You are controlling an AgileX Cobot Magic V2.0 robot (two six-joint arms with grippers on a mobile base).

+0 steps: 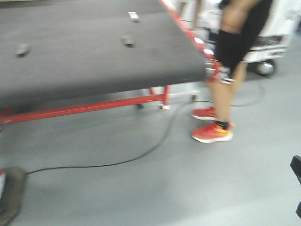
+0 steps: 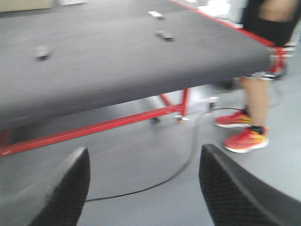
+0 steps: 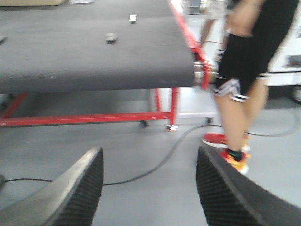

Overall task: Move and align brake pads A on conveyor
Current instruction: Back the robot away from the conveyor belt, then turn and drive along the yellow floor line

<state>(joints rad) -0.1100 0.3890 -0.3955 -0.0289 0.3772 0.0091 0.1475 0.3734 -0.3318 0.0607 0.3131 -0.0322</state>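
The conveyor [image 1: 94, 66] is a wide dark belt on a red frame, ahead of me and lower than both grippers. Two small dark brake pads A lie far apart on it, one at the left [image 1: 22, 49] and one mid-belt [image 1: 127, 41]. A paler small piece [image 1: 134, 16] lies farther back; blur hides what it is. The left wrist view shows the same pads [image 2: 42, 52] [image 2: 164, 35]. My left gripper [image 2: 144, 157] is open over the grey floor, holding nothing. My right gripper [image 3: 149, 155] is open too, short of the belt's end.
A person in black shorts and red shoes [image 1: 212, 132] stands by the conveyor's right end corner [image 1: 207, 70]. A black cable [image 1: 141, 155] snakes across the floor under the belt's red frame leg [image 1: 165, 96]. All views are motion-blurred.
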